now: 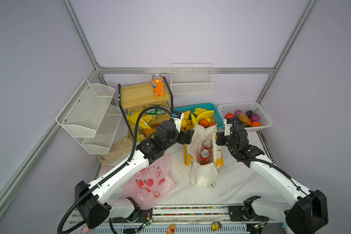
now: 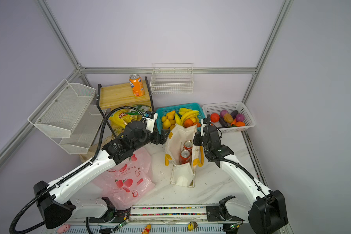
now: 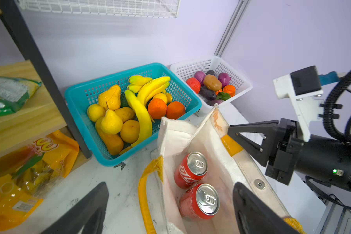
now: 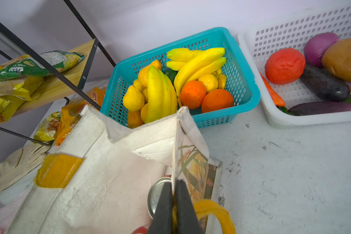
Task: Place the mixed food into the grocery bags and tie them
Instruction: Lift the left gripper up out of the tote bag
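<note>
White marbled surface (image 1: 237,182) carries a white canvas tote with yellow handles (image 1: 204,176), upright and open-mouthed, with two red cola cans (image 1: 204,155) standing inside. Left fingers (image 3: 89,208) are spread wide just beside the tote's left rim, holding nothing. Right fingers (image 4: 162,202) are closed, pinching its right rim. Yellow and orange toy fruits (image 1: 203,122) fill a teal plastic basket (image 1: 216,113) just behind the tote. A thin pink plastic bag with red apple prints (image 1: 150,182) lies crumpled under the left arm (image 1: 126,172).

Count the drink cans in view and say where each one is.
3. Two red cola cans stand inside the white canvas tote, one behind the other; one orange soda can stands atop the wooden shelf. Others may be hidden.
</note>
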`<state>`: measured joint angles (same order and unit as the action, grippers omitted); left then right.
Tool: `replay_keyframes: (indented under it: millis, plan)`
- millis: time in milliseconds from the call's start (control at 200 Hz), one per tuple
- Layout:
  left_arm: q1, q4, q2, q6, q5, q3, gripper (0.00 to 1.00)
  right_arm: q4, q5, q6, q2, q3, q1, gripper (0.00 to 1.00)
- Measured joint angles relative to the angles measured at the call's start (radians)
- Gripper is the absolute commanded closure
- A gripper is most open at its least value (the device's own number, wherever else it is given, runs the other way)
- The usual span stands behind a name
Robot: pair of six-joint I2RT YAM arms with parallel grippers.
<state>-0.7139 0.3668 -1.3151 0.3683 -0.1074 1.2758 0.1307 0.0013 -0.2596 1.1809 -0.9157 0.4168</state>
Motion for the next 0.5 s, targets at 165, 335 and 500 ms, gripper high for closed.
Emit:
replay_keyframes:
  millis: [165,335,500]
  plan:
    - [0.013,0.068,-0.050,0.045,0.068,-0.008,0.07,-0.003,-0.010,0.000,0.001,0.000,0.000,0.94]
    - [0.013,0.090,-0.122,0.064,0.134,-0.008,0.10,-0.006,-0.018,0.000,0.003,0.000,0.000,0.94]
    - [0.013,0.098,-0.191,0.065,0.153,-0.008,0.21,-0.007,-0.022,0.000,0.003,0.000,0.000,0.94]
